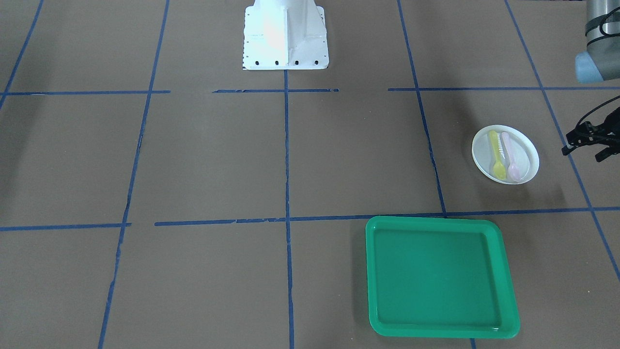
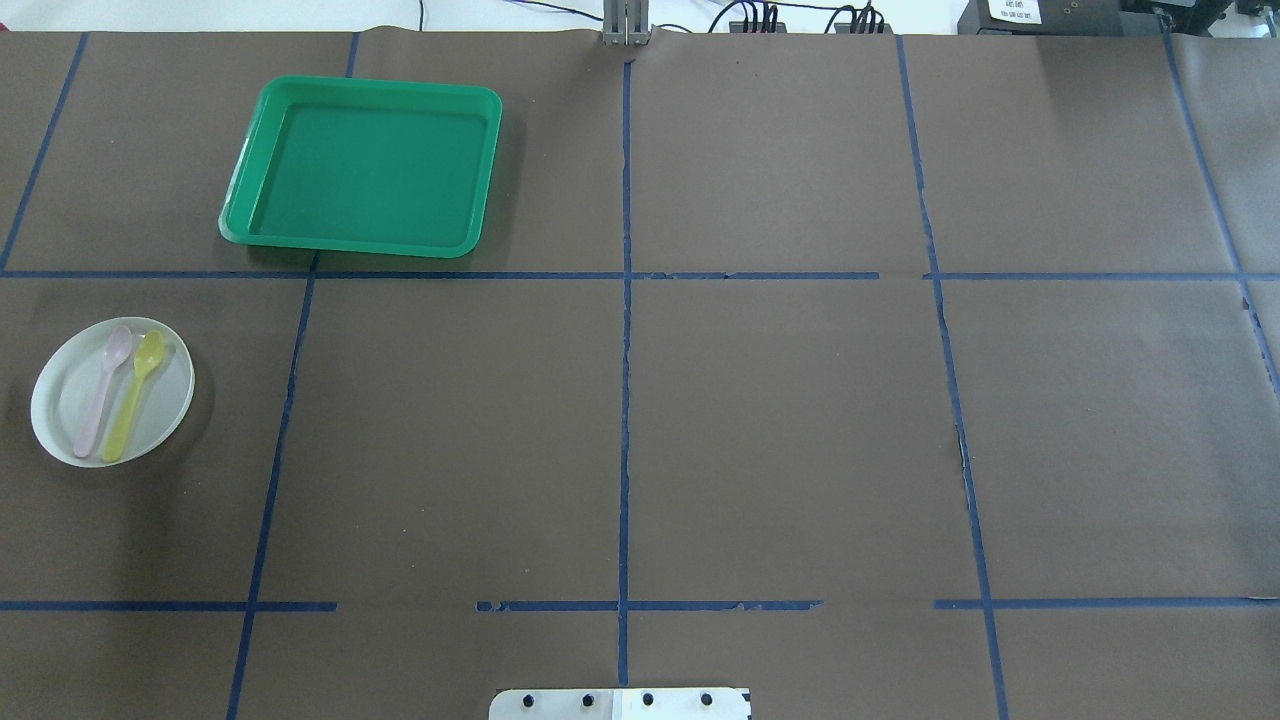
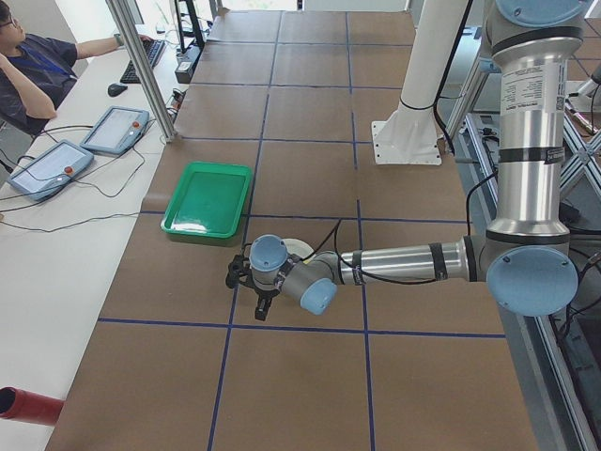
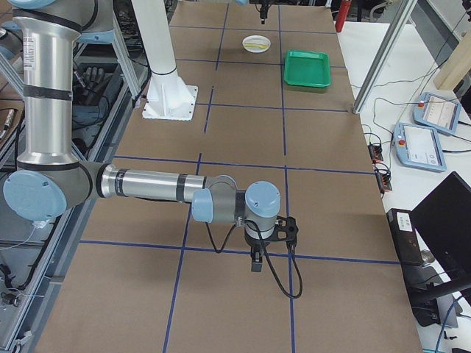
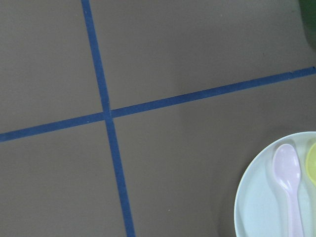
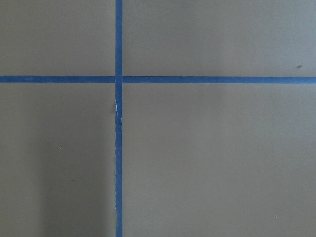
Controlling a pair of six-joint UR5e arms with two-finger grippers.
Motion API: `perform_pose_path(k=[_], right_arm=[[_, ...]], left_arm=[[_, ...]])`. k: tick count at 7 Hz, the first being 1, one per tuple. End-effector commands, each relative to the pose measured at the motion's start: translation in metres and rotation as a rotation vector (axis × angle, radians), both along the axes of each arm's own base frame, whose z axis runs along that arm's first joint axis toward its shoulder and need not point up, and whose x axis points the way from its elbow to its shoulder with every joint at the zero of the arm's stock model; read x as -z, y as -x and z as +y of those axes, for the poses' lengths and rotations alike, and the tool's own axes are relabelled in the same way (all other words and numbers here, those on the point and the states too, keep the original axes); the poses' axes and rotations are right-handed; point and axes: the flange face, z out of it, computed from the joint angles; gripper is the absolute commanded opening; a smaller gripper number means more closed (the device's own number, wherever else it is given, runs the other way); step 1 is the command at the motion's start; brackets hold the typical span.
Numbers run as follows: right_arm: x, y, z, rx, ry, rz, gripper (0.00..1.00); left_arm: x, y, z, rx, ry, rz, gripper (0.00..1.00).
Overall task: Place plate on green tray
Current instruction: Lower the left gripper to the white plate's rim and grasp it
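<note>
Brown desk, and I'm seeing the plate sitting on the robot's left, apart from the green tray, whose long side is running crosswise. Pink spoon and yellow spoon are lying on the plate, bowls pointing away from the base. Left fingers, right fingers: both spread wide.

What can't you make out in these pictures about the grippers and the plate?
- Left gripper: front-facing view, cut off by the right edge.
- Right gripper: shows only in the exterior right view.
- Plate: exterior left view, mostly hidden behind the left arm.
- Yellow spoon: left wrist view, cut off by the right edge.
</note>
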Motion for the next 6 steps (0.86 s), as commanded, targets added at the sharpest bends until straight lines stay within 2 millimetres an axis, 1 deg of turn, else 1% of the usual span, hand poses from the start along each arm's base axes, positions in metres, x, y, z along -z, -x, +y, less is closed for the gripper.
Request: perform_pose_path(k=[1, 2, 3, 4, 5, 6], right_arm=[[0.000, 0.000, 0.000, 0.000, 0.001, 0.000, 1.00], [-0.001, 0.000, 0.000, 0.000, 0.002, 0.000, 1.00], [0.000, 0.000, 0.000, 0.000, -0.001, 0.000, 1.00], [0.000, 0.000, 0.000, 0.000, 0.001, 0.000, 1.00], [0.000, 0.000, 0.000, -0.001, 0.002, 0.001, 1.00], [0.000, 0.000, 0.000, 0.000, -0.001, 0.000, 1.00]], left_arm=[[-0.008, -0.038, 0.019, -0.003, 0.010, 0.032, 1.00], [-0.008, -0.056, 0.026, -0.044, 0.000, 0.038, 1.00], [-0.008, -0.064, 0.029, -0.062, 0.000, 0.039, 1.00], [-0.007, -0.065, 0.030, -0.067, 0.002, 0.043, 0.83], [-0.006, -0.066, 0.031, -0.073, 0.006, 0.049, 0.25], [-0.005, -0.067, 0.033, -0.089, 0.021, 0.064, 0.00]])
